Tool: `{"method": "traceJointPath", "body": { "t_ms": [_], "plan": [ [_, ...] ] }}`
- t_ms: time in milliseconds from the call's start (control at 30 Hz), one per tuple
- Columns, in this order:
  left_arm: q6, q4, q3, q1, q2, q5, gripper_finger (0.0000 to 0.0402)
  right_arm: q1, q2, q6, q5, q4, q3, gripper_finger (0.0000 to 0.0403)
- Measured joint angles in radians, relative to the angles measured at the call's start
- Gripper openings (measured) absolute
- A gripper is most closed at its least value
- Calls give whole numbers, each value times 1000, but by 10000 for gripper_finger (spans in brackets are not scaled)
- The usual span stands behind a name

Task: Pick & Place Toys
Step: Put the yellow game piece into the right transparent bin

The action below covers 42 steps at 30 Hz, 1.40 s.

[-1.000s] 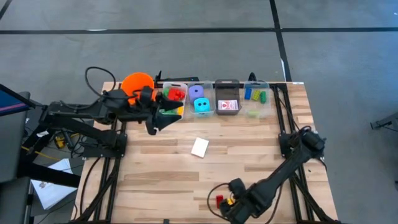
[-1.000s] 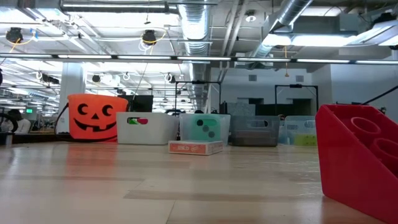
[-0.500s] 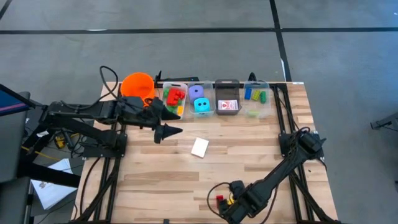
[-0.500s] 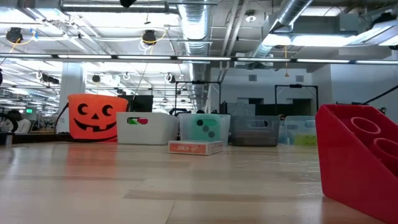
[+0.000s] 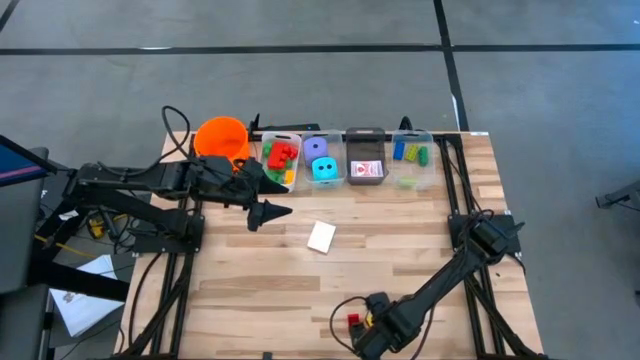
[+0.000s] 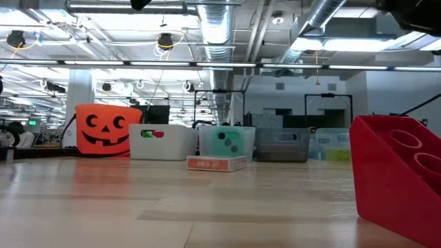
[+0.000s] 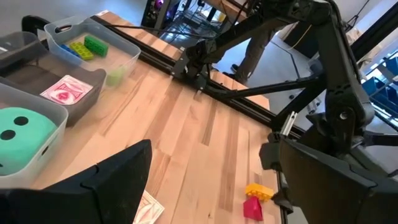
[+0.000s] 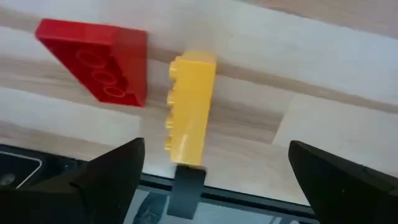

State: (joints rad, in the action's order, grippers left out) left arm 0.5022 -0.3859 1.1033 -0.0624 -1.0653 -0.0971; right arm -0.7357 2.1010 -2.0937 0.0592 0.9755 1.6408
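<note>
Right gripper: jaws open above yellow brick.
Left gripper: jaws open, empty.
Risk: red brick close beside; may snag.

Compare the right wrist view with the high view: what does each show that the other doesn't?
Only the right wrist view shows the studs on the red brick and yellow brick, lying side by side on the wood, with the open right gripper above them, holding nothing. Only the high view shows the left gripper, the orange bucket, the bins and the loose card. Both show the two bricks at the table's near edge.
</note>
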Motion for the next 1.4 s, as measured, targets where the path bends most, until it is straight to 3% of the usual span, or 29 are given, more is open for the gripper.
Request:
{"method": "traceJointPath", "body": {
  "t_ms": [333,567,1000,1200,1400],
  "plan": [
    [3,4,0,0,0,0,343,3,38,31,-2,3,-1,371],
    [3,4,0,0,0,0,343,27,98,100,46,-125,2,339],
    [4,5,0,0,0,0,343,40,97,112,52,-103,2,269],
    [4,4,0,0,0,0,343,45,97,113,52,-97,2,209],
    [4,4,0,0,0,0,343,51,97,115,52,-96,2,106]
  ]
}}
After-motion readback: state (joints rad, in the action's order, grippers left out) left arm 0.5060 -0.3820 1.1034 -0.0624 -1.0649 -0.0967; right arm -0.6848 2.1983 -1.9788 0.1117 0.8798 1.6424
